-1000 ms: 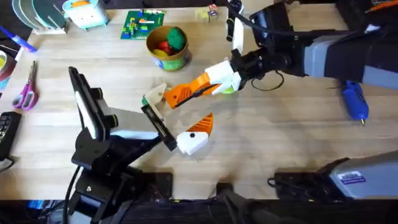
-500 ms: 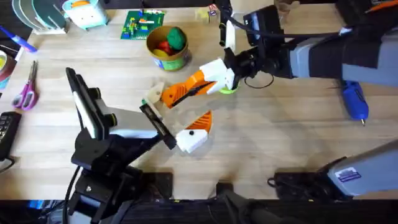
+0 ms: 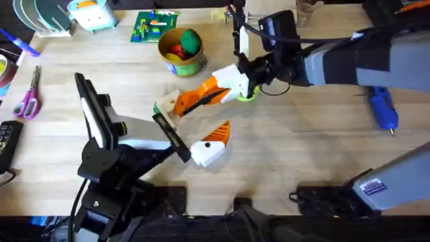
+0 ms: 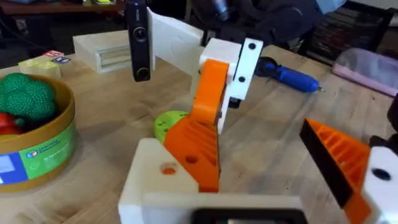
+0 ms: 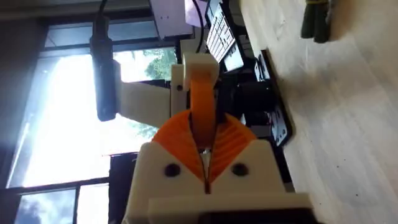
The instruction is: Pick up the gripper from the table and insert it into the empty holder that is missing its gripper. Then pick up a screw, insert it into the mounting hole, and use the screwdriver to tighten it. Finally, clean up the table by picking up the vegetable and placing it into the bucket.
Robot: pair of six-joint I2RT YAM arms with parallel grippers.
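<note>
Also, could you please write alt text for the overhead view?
The right gripper reaches across to the middle of the wooden table, shut and empty, not far from the yellow bucket. A blue screwdriver lies at the right side.

Pink-handled scissors point(image 3: 28, 98) near left edge; green circuit board point(image 3: 154, 25) at far side, beside light-blue box point(image 3: 92, 13); lime-green perforated disc point(image 4: 169, 124) flat on wood; black keypad device point(image 3: 7, 141) at left.

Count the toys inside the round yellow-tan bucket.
3: a round green ball-shaped toy, a red toy beside it and a yellow toy, touching. The bucket may hide others underneath.
</note>
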